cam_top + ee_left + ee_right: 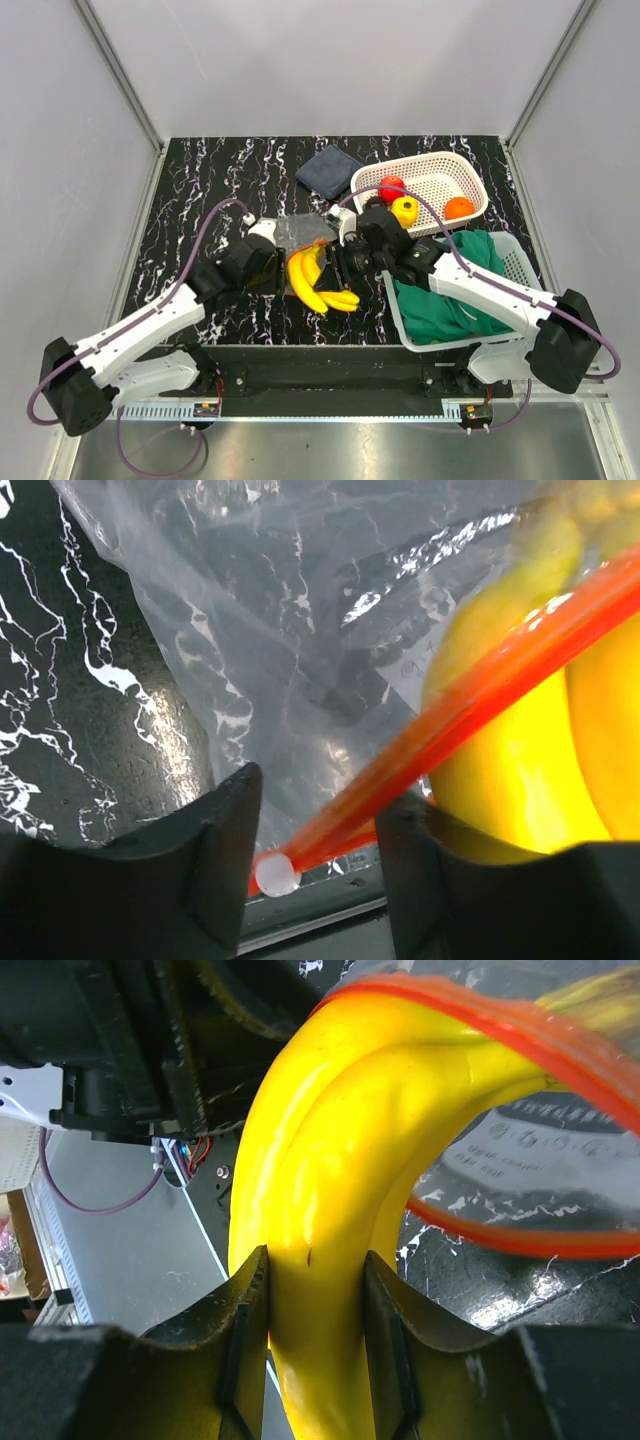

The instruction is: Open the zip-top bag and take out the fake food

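The clear zip-top bag [296, 231] lies at the table's middle, its red-orange zip strip [470, 695] open around the yellow bananas [315, 282]. The bananas stick out of the bag's mouth toward the front. My right gripper [337, 266] is shut on one banana [320, 1160]; in the right wrist view the gripper [315, 1270] clamps it from both sides. My left gripper [277, 268] is at the bag's left corner; in the left wrist view the gripper [320, 805] has its jaws apart with the strip's end and its white bead [275, 873] between them.
A white basket [455, 170] at the back right holds a red apple [391, 187], a yellow pepper-like piece [404, 211] and an orange [458, 208]. A dark blue cloth [328, 168] lies behind the bag. A second basket [515, 258] holds a green cloth [450, 295].
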`<state>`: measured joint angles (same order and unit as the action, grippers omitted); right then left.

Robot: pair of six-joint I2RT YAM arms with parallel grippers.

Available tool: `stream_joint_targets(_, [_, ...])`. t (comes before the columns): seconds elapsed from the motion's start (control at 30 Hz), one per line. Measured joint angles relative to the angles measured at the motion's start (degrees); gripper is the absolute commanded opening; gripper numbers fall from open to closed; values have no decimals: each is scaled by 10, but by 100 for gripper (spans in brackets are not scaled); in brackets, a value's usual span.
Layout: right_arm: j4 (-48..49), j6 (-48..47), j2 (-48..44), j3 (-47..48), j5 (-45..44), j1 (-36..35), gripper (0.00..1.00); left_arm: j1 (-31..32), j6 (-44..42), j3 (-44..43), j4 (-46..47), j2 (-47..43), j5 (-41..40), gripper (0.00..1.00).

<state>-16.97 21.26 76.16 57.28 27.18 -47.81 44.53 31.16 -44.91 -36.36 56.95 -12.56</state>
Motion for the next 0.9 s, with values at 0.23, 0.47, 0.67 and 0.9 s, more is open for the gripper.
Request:
stream_joint_targets(0.23, [-6, 2, -37, -1, 5, 0, 0, 0, 5, -41, -8, 39, -88, 0])
stream_joint_targets(0.47, [-62, -6, -132, -3, -45, 3, 0, 0, 94, -44, -91, 1, -213, 0])
stream_joint_targets(0.67, [-115, -16, -116, 54, -145, 75, 0, -1, 168, -42, -152, -45, -273, 0])
stream_joint_targets(0.9, [-114, -37, 58, 157, -236, 248, 0, -1, 191, -42, -161, -30, -277, 47])
